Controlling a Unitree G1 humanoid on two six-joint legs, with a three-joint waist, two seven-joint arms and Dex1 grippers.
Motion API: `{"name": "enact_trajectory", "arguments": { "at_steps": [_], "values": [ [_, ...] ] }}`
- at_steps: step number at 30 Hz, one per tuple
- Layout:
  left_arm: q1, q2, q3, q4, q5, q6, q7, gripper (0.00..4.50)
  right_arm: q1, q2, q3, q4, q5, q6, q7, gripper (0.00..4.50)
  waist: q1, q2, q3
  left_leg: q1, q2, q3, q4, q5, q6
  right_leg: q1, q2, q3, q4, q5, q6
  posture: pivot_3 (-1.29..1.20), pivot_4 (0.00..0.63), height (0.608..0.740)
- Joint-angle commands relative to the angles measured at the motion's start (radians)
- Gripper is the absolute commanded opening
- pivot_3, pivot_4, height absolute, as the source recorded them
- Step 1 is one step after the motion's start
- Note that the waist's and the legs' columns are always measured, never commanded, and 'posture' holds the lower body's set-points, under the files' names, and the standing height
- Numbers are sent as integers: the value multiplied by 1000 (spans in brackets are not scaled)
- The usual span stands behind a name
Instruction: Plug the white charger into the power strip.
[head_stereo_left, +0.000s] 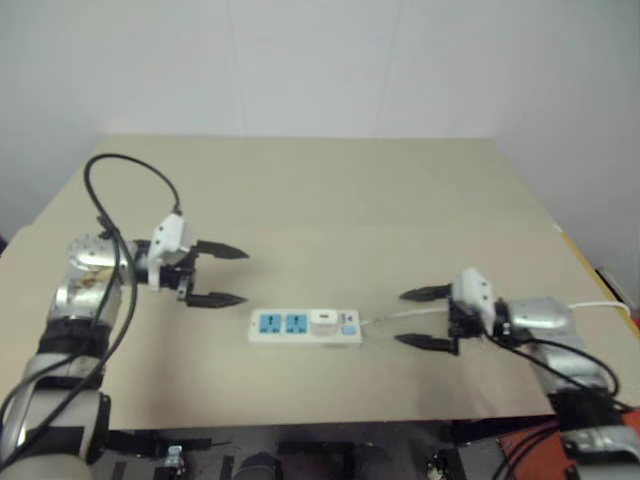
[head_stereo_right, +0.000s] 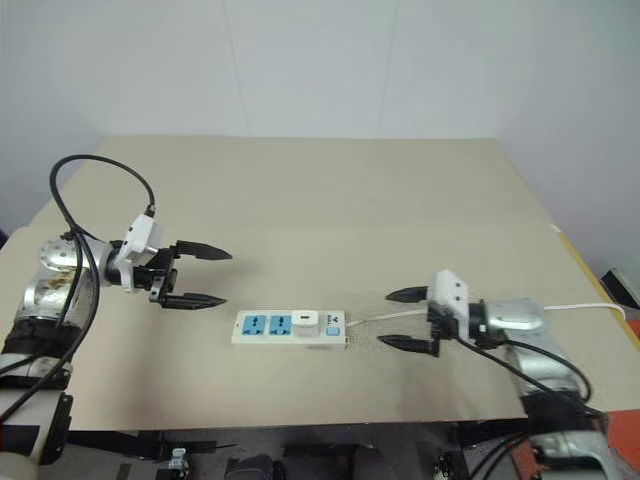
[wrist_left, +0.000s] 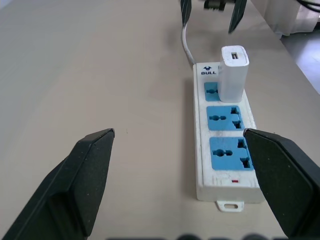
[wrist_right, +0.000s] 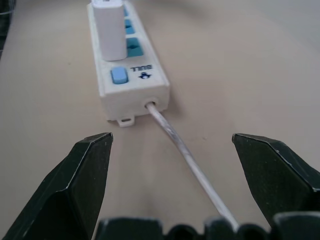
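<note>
My left gripper (head_stereo_left: 225, 275) and right gripper (head_stereo_left: 420, 318) both gape empty either side of the strip (head_stereo_left: 305, 327), where the charger (head_stereo_left: 323, 322) stands plugged upright.

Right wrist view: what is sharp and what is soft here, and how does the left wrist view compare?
Right wrist view: the power strip is soft, its far sockets and the white charger blurred, the cord softest toward the camera. Left wrist view: the strip's blue sockets, the charger and the printed logo read crisply. Head views: light is even and flat, with faint shadows on the table and no glare.
</note>
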Motion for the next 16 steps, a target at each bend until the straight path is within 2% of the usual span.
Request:
{"name": "enact_trajectory", "arguments": {
  "at_steps": [1,9,12,16],
  "values": [
    [29,51,31,-33,-27,-6,-3,4500,87,-72,-118,-112,67,53,-23,4467,1,0,0,0,0,0,0,0,0,0,0,0,0,0,0,0,150,740],
    [191,146,112,-200,-40,100,23,4500,297,-175,-308,-212,152,126,-34,4467,1,0,0,3,0,1,0,0,0,2,0,0,0,0,1,0,150,740],
    [227,147,118,-236,-27,120,55,4500,313,-175,-327,-225,166,139,-48,4467,2,0,0,5,0,1,1,0,0,4,0,1,1,-4,7,0,150,740],
    [259,146,124,-286,-36,146,73,4500,305,-176,-316,-233,176,157,-54,4467,2,0,0,5,1,2,2,1,-1,4,0,1,2,-4,7,0,150,740]
  ]
}}
